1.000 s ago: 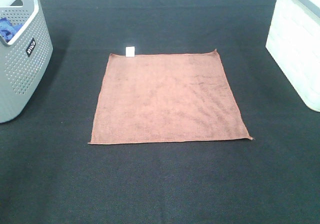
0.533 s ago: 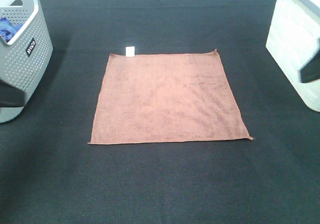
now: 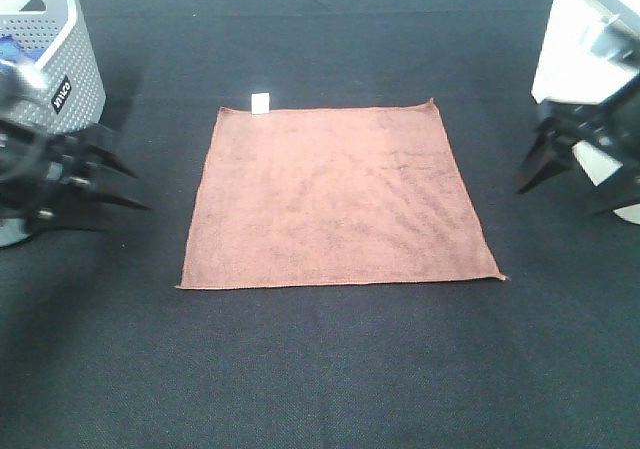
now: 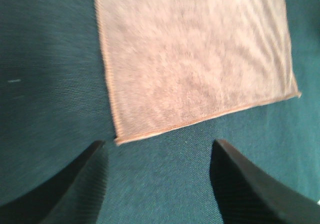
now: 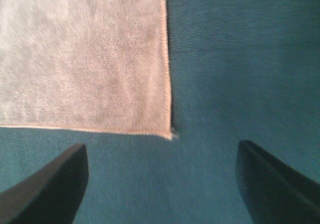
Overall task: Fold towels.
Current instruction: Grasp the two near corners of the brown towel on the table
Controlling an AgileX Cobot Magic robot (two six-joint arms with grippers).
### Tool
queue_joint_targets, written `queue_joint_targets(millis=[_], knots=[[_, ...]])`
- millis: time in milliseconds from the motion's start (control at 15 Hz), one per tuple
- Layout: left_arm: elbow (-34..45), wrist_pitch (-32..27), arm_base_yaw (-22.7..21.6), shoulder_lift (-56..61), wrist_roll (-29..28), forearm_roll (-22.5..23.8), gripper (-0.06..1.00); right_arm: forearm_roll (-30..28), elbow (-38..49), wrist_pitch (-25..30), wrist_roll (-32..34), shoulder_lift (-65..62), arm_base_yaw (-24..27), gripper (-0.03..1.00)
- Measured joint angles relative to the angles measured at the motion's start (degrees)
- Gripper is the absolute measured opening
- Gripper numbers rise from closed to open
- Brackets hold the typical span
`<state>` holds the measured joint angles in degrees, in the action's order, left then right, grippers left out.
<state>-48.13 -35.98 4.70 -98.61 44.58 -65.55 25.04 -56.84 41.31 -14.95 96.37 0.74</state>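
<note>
Both arms are blurred in the high view. The left arm (image 3: pixel 45 179) is cut off by the left side of the picture, and the right arm (image 3: pixel 590 139) by the right side. How high the jaws are held above the table (image 3: pixel 330 369) cannot be told. In each wrist view only the dark tips of the jaws are seen, and the towel is cut off there.

A second ago no arm was in view, and half a second ago only dark slivers were seen at either side. Both arms have since been brought in over the table. The towel (image 3: pixel 335 197) has not been moved.

The brown towel is spread flat and unfolded in the middle of the table, with a small white tag (image 3: pixel 260 102) at its far edge. The left jaws are partly open with nothing held, near the table's left edge and apart from the towel. In the left wrist view the near left corner (image 4: pixel 117 141) is seen just ahead of them. The right jaws are spread wide and empty near the right edge. The near right corner (image 5: pixel 171 134) is seen ahead of them in the right wrist view.

A grey basket (image 3: pixel 50 29) is set at the far left corner, partly covered by the left arm. Something blue (image 3: pixel 8 44) is seen inside it but cannot be made out. A white bin (image 3: pixel 575 39) is set at the far right corner, and its inside is not shown.
</note>
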Motion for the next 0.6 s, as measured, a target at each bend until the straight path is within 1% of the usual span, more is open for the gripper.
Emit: queue_joint_targets(millis=[67, 133, 200, 267, 600], knots=[[-0.80, 0.06, 0.86, -1.49, 0.00, 0.00, 0.58, 1.03, -0.57, 0.11, -1.20, 1.49, 0.00, 0.77], [-2.41, 1.20, 2.92, -5.16, -0.86, 0.00, 0.59, 3.50, -1.95, 0.29, -4.18, 5.16, 0.00, 0.77], [-3.27, 2.52, 3.67, -7.16, -1.78, 0.00, 0.62, 4.35, -3.04, 0.74, -5.61, 7.68, 0.00, 0.77], [-4.41, 4.81, 4.13, -9.17, -2.35, -0.06, 0.66, 5.21, -4.70, 1.49, -6.88, 10.94, 0.00, 0.77], [-6.76, 7.51, 4.18, -14.09, -2.41, -0.52, 0.67, 6.93, -8.31, 1.55, -8.54, 16.39, 0.00, 0.77]])
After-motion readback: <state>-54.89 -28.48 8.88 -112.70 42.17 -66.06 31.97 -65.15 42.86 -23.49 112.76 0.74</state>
